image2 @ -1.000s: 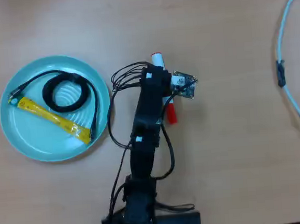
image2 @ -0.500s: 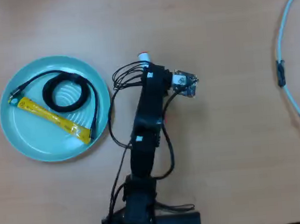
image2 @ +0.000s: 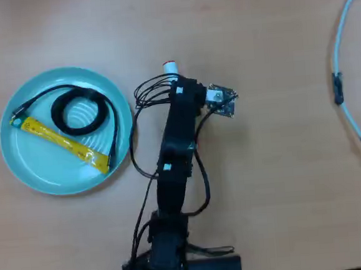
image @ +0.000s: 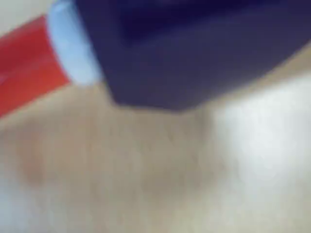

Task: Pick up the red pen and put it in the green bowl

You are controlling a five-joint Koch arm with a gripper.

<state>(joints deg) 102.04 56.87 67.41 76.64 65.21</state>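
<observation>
The red pen (image2: 171, 67) showed in the overhead view only as a small red end with a bit of white barrel, sticking out past the top of the black arm (image2: 180, 141). The rest of it was hidden under the arm. In the wrist view, which was very blurred, its red cap (image: 26, 60) and white barrel (image: 73, 46) ran into a dark gripper (image: 189, 48) part that covered the barrel. The claw seemed to hold the pen, but the jaws themselves were not visible, so I cannot tell its state for sure.

The green bowl (image2: 27, 169) lay at the left of the overhead view, well apart from the pen. Inside it were a coiled black cable (image2: 78, 112) and a flat yellow strip (image2: 62, 141); any print on the strip was too small to read.

The arm's black cables looped over the wooden table (image2: 277, 165) between pen and bowl. A thin pale-blue hoop (image2: 342, 47) curved along the right edge.
</observation>
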